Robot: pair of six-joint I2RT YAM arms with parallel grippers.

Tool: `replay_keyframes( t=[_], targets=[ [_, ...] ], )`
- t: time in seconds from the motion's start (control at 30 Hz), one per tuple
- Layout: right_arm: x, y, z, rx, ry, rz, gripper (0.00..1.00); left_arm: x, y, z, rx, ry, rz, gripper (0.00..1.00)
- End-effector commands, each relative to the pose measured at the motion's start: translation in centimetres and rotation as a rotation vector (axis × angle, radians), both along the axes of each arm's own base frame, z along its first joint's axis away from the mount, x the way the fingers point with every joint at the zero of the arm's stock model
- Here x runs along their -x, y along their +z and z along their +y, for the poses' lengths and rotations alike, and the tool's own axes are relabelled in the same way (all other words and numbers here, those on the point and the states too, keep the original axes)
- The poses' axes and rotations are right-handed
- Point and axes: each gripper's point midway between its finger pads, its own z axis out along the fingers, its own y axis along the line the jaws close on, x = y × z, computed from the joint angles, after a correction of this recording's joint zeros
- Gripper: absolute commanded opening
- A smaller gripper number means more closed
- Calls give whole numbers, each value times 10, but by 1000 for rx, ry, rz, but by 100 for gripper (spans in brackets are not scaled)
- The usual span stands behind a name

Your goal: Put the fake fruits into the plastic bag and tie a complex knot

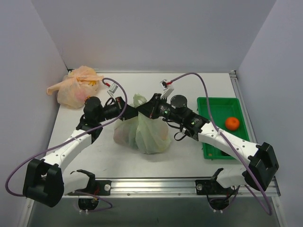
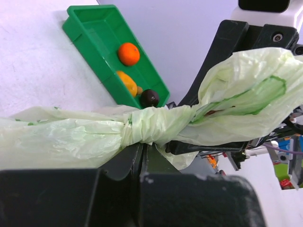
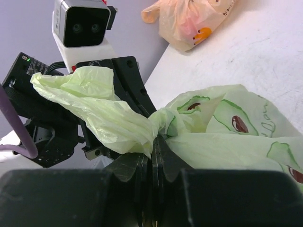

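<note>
Your left gripper is clamped on the twisted neck of the plastic bag, with its fingers pressed together around the bunched film. Your right gripper is pinched shut on the same neck from the opposite side. In the top view the two meet nose to nose just above the bag's body.

The bag sits at the middle of the surface, bulging in two lobes below the grip. Faint pink and orange tints show through the film, but you cannot tell which fruits they are. In the left wrist view a band of film appears wound around the neck. Past it, the bag's loose top flares out in a crumpled fan. The right wrist view shows avocado prints on the bag's side.

Not all the fruit is inside. The green tray, to the right of the bag, holds an orange. The left wrist view also shows an orange-yellow piece and a dark purple piece near one end of the tray.

The peach-orange bag lies in the far left corner, close to the left arm.
</note>
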Motion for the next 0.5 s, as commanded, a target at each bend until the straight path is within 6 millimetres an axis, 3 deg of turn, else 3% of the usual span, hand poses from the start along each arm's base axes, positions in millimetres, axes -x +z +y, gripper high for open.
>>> replay_keyframes(
  t=[0.0,0.1,0.23,0.33,0.4,0.43,0.47],
  targets=[
    [68,60,39,-159,282,-77,0,-3,35,-7,89,0,-30,0],
    [70,43,46,-128,278,-44,0,16,18,-19,126,-20,61,0],
    [73,16,52,-86,259,0,0,18,-10,-20,167,18,188,0],
    [87,16,57,-83,301,-22,0,18,-7,-20,195,15,183,0],
    [93,28,59,-102,335,-63,0,15,4,-19,221,-8,148,0],
    [92,33,60,-93,346,-114,0,12,19,-20,243,-24,115,0],
    [91,50,62,-109,357,-166,0,10,37,-19,278,-43,68,0]
  ],
)
